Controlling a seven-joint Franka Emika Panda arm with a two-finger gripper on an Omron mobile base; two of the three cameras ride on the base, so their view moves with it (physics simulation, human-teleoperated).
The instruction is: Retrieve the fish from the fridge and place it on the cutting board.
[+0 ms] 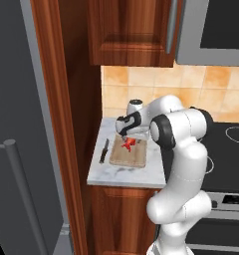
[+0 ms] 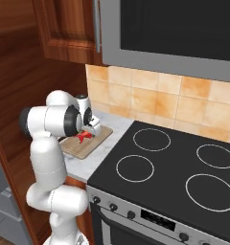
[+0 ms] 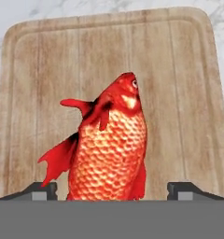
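A red fish [image 3: 109, 144] lies at the centre of the hand view on a tan wooden cutting board [image 3: 34, 84], the gripper's [image 3: 112, 189] two dark fingertips [image 3: 44, 190] standing wide on either side of its tail end with clear gaps, so it appears released rather than clamped. In the left base view the same fish [image 1: 128, 144] sits in the upper half of the board [image 1: 128, 155], just right of centre in the frame, with the gripper [image 1: 124, 132] poised just above it and a thin dark knife [image 1: 104, 150] lying on the marble counter [image 1: 111, 174] just left of the board. The grey fridge [image 1: 12, 149] fills the frame's left edge. The fish looks small, light and stiff, its scaled flanks possibly slick; the thick mid-body, between the fins, seems the surest place to pinch.
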